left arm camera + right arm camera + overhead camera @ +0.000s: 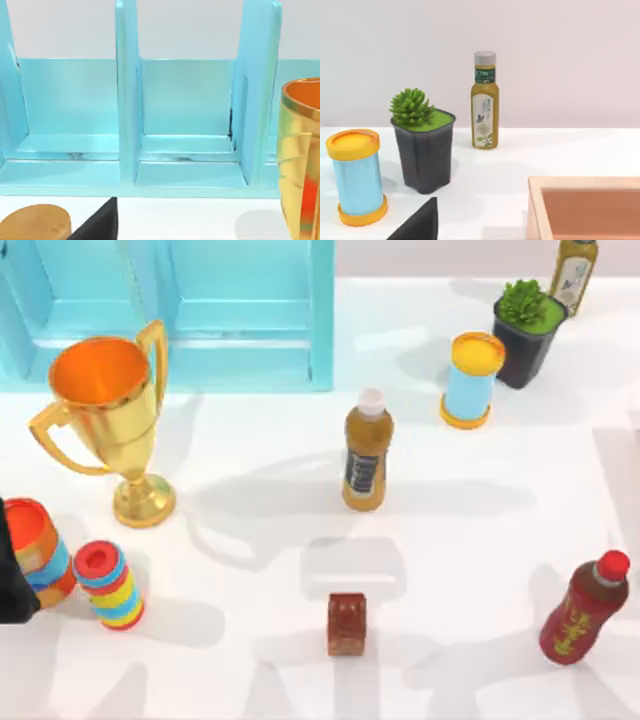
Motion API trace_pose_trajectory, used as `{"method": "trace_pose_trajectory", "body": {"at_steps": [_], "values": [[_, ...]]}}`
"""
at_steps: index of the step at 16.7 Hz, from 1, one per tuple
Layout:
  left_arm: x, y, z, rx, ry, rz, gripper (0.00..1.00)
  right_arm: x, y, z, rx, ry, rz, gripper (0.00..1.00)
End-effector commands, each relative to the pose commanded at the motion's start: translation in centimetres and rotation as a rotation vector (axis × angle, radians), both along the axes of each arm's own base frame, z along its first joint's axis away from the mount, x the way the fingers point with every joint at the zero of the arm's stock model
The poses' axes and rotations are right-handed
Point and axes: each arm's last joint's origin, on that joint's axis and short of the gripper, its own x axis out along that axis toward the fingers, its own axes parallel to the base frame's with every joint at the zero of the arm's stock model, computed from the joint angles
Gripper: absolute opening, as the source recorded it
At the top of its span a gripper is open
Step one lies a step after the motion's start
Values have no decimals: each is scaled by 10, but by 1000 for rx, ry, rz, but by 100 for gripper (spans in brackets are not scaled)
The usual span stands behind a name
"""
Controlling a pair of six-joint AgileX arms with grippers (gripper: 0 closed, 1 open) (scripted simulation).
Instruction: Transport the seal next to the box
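Small reddish-brown carved block seal (346, 623) untouched on white worktop (480, 540); best gripped squarely from above. Gripper states: cannot tell.

Glossy gold metal trophy (105, 405), smooth matt white table (480, 540), carved rough-sided reddish-brown seal (346, 624), pale wooden box (585, 207)

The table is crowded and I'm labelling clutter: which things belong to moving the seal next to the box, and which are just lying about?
For the job:
seal
box

Lying about:
gold trophy
blue rack
amber bottle
blue can
potted plant
pale green bottle
red-capped bottle
small striped can
large striped can
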Motion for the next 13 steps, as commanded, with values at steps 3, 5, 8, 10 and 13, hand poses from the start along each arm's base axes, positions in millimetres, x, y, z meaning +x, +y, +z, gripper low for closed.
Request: {"method": "trace_pose_trajectory", "body": {"at_steps": [3, 5, 8, 10, 13], "values": [[0, 0, 0, 0, 0, 0, 100, 0, 1, 2, 9, 7, 10, 100], [0, 0, 0, 0, 0, 0, 100, 0, 6, 12, 50, 47, 59, 100], [0, 0, 0, 0, 0, 0, 100, 3, 21, 42, 147, 167, 172, 100], [0, 0, 0, 0, 0, 0, 100, 10, 35, 69, 213, 296, 250, 100], [0, 0, 0, 0, 0, 0, 100, 33, 69, 104, 273, 564, 332, 100]]}}
